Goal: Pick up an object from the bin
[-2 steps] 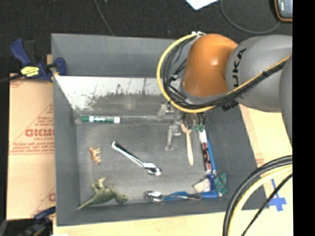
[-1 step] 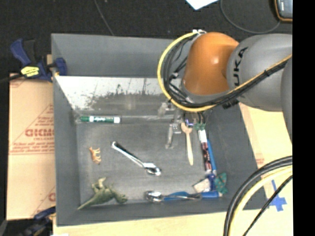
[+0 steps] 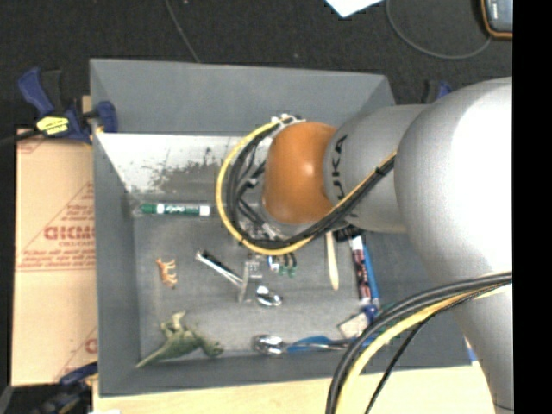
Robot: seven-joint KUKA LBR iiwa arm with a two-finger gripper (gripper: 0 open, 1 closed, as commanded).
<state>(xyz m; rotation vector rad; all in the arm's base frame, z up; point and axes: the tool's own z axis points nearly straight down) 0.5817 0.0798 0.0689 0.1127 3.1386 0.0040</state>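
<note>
Shiny metal piece (image 3: pixel 268 298) is lying on the floor of the bin (image 3: pixel 116 257), right beneath the gripper (image 3: pixel 253 276), which is hanging low under the arm's orange cover. Whether it is released or clenched I cannot tell. A slim silver rod (image 3: pixel 216 266) is lying just beside the gripper, on the view's left. For a clean pick, I judge it should be centring over the piece and avoiding the rod. Farther off, a wooden stick (image 3: pixel 331 260) is resting on the other side.
</note>
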